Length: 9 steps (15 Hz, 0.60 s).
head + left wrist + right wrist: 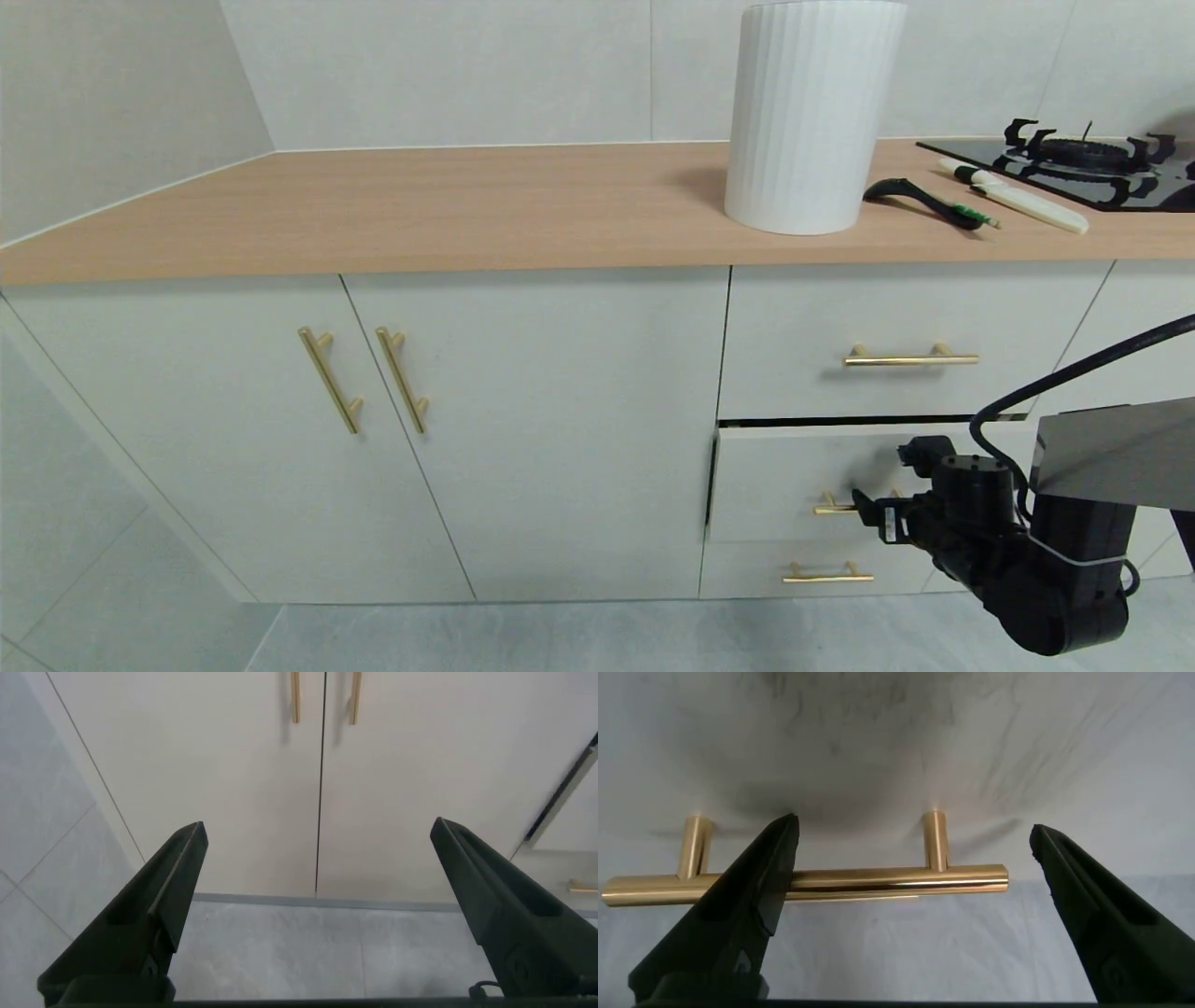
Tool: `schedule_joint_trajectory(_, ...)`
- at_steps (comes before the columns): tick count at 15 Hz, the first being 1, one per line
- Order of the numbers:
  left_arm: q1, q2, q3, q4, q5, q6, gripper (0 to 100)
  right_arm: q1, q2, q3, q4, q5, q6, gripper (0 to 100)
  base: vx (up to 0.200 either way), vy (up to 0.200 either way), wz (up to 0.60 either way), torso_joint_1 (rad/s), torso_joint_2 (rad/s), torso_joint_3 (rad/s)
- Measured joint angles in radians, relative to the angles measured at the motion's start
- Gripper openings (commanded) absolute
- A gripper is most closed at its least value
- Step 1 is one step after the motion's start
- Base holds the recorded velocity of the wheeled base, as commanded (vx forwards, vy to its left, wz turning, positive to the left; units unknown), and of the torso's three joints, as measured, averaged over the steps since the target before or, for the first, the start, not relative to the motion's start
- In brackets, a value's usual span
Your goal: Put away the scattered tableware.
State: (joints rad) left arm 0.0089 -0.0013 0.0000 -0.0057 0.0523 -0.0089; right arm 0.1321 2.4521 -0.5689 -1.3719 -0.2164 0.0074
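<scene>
Scattered tableware lies on the wooden counter [420, 205] at the right: a black-handled utensil [920, 201], a white knife [1032, 207] and a small white and green tool [966, 173]. Beside them stands a tall white ribbed container [808, 117]. Below, the middle drawer [775, 476] stands slightly ajar, with a dark gap along its top and left edges. My right gripper [864, 509] is open right at that drawer's gold handle [850, 882], its fingers spread along the bar. My left gripper [320, 824] is open and holds nothing, low down and facing the cabinet doors [322, 775].
A black gas stove [1083, 163] sits at the counter's far right. The top drawer [910, 357] and the bottom drawer [829, 574] are closed. Two cabinet doors with gold handles [364, 378] fill the left. Grey tiled floor [560, 639] lies below.
</scene>
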Motion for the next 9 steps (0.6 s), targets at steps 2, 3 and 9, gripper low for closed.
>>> schedule_joint_trajectory(2, 0.000, 0.000, 0.000, 0.000, 0.000, 0.000, 100, 0.000, -0.014, 0.012, 0.023, 0.001, -0.007, 100, 0.000, 0.000, 0.00, 0.000, 0.00, 0.000)
schedule_joint_trajectory(3, 0.000, 0.000, 0.000, 0.000, 0.000, 0.000, 100, 0.000, -0.033, 0.026, 0.060, 0.007, -0.015, 100, 0.000, 0.000, 0.00, 0.000, 0.00, 0.000)
schedule_joint_trajectory(9, 0.000, 0.000, 0.000, 0.000, -0.001, 0.000, 100, 0.006, -0.413, 0.084, 0.640, 0.114, -0.039, 100, 0.000, 0.000, 0.00, 0.000, 0.00, 0.000)
